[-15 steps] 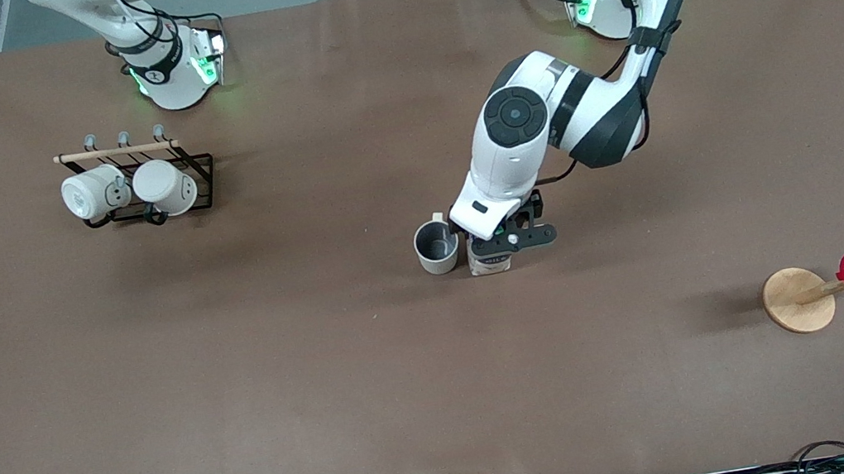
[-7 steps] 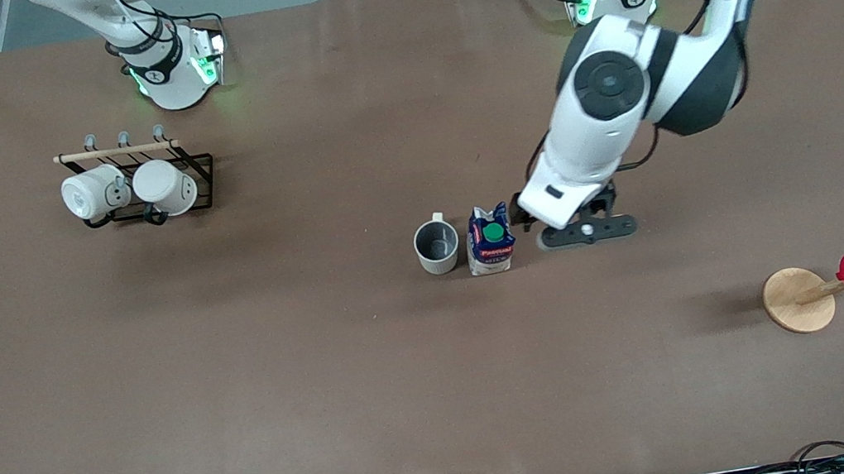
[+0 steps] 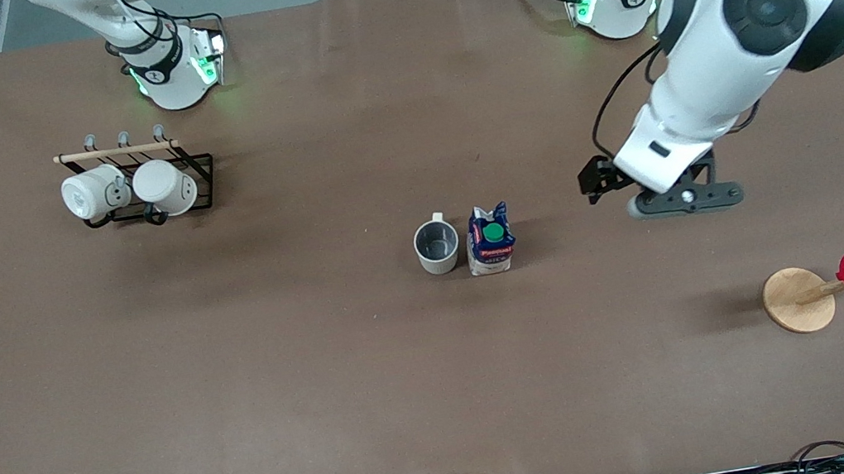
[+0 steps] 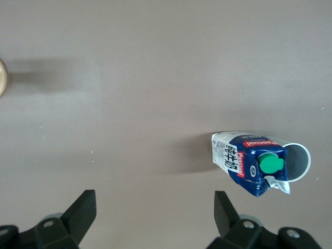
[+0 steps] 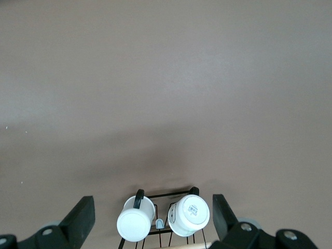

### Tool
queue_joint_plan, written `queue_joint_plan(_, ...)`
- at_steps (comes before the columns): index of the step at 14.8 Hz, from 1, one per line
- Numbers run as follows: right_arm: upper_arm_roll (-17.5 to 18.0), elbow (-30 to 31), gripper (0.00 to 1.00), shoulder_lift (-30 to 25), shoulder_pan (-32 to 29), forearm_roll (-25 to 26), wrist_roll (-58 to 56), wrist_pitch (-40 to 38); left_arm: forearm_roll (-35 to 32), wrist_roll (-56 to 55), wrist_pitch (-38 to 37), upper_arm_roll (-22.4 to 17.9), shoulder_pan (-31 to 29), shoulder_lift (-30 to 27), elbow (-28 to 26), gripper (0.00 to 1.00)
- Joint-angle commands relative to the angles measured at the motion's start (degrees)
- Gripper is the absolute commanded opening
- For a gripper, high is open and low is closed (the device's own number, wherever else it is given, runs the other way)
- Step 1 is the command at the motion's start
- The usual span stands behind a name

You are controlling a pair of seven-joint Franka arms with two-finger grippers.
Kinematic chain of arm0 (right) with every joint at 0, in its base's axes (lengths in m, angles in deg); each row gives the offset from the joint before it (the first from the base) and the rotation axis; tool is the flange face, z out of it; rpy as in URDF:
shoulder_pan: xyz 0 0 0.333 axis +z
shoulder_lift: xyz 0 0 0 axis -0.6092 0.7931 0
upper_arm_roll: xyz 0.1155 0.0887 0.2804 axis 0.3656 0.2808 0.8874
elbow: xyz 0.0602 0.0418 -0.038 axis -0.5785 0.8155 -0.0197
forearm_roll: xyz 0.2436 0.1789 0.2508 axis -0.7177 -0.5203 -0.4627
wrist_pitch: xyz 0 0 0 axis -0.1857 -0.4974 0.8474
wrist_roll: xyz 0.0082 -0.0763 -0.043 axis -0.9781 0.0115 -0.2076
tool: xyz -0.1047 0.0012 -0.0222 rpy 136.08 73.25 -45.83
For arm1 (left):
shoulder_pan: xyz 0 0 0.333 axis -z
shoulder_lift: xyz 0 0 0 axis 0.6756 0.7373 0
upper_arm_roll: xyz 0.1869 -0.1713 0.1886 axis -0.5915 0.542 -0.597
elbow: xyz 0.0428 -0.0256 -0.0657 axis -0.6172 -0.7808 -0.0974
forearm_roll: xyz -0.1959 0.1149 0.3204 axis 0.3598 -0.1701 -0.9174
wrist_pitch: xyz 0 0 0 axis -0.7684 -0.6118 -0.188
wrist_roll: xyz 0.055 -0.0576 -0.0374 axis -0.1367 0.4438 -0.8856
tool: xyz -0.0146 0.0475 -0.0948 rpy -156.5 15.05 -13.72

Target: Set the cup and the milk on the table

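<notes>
At table [image 3: 327,385] centre, cup [image 3: 437,246] and milk [image 3: 489,239] stand upright, close together, milk at cup's 3 o'clock. Left gripper [image 4: 153,215], jaws apart, hangs over bare table at milk's 3 o'clock; right gripper [image 5: 153,215], jaws apart, waits above the mug rack [image 5: 163,215].

Blue-and-white milk [image 3: 490,242], green cap [image 3: 493,232]; brown table [image 3: 325,369].

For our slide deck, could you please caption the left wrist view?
Open left gripper above the table, milk carton standing beside the cup.
</notes>
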Motion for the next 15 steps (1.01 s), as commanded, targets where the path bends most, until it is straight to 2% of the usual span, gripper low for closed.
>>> queue_joint_plan(1,0.60,2.06,1.00,-2.00,0.38,1.22,0.30,0.90,1.93,2.79,-3.92,0.42,-2.50,-2.66,2.24,1.00)
queue_joint_plan(8,0.60,2.06,1.00,-1.91,0.29,1.13,0.39,0.46,0.97,5.25,-14.38,-0.81,-5.31,-2.75,12.62,1.00)
queue_joint_plan(10,0.60,2.06,1.00,-1.91,0.29,1.22,0.39,0.46,1.05,9.81,-16.49,-0.28,-7.78,-5.19,12.11,1.00)
queue_joint_plan(15,0.60,2.06,1.00,-1.91,0.29,1.13,0.39,0.19,-0.35,11.76,-17.65,-2.65,-6.46,-8.10,9.21,1.00)
